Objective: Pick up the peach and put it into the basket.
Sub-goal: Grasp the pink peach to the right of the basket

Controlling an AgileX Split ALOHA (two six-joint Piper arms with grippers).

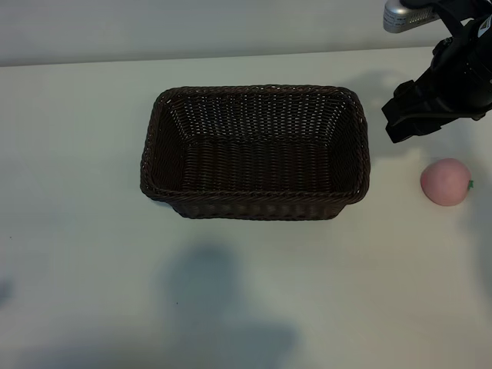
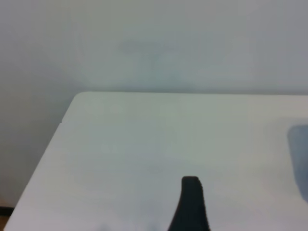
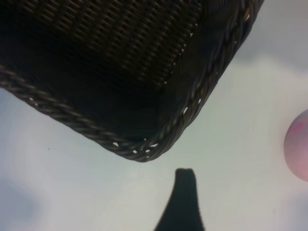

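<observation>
**Both grippers empty; peach outside basket**

We find the right gripper [image 1: 403, 115] at the basket's two o'clock, jaws closed, touching nothing. The left gripper's finger [image 2: 191, 204] hangs over bare table [image 2: 144, 144], likewise closed. We count one peach [image 1: 445, 181], at the basket's [image 1: 254, 150] three o'clock, and one basket.

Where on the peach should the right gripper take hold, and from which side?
Across the peach's widest middle, coming from above: it is a small round ball lying free on the table, clear of the basket, so probably any finger line across its widest part works.
</observation>
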